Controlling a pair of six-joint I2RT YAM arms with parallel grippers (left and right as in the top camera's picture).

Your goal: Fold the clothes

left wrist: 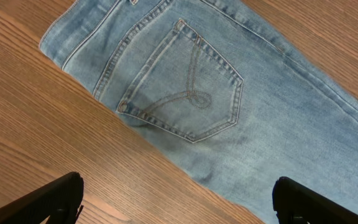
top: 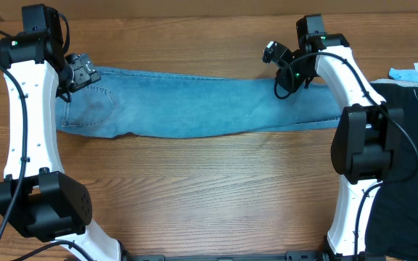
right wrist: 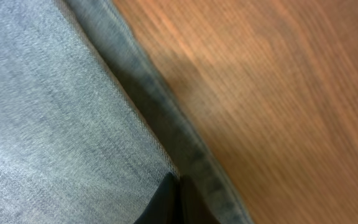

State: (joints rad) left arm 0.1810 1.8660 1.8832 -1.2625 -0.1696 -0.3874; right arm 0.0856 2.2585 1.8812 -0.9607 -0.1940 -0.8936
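Jeans (top: pixel 194 105) flat, left fingers (left wrist: pixel 55 199) apart above pocket (left wrist: pixel 185 81), right fingers (right wrist: pixel 166 200) together at leg edge

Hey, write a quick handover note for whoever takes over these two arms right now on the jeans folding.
Left tool: open, above the back pocket at the waist end of the light blue faded denim jeans.
Right tool: shut at the jeans' edge near the leg end; grip on fabric unclear.
Jeans lie stretched out as one strip on the wooden table.
Done: legs seemingly stacked. Left: folding across the length.
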